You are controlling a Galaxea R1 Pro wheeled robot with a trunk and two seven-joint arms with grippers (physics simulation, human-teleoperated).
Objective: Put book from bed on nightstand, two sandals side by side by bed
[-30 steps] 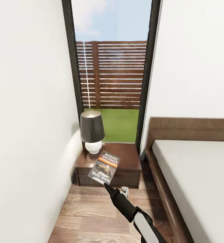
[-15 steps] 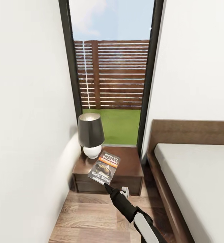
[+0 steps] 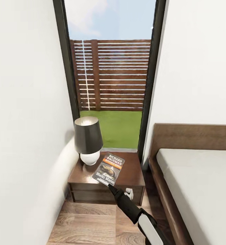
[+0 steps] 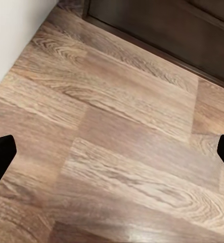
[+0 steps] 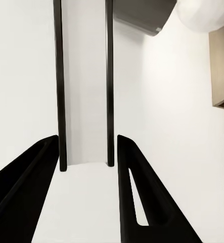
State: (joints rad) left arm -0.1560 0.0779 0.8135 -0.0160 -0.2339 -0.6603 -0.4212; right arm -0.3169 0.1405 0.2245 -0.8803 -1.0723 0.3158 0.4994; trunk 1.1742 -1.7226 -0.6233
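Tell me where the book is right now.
In the head view, the book is held by the right claw over the nightstand, right of the lamp.

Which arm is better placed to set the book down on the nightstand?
The right arm. Its end effector already holds the book above the nightstand, beside the lamp. The left end effector faces the wood floor.

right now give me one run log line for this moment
phase: placing | right claw: shut on dark orange-banded paperback book | book: over glossy reddish-brown wooden nightstand, beside black-shaded lamp | left claw: open over floor
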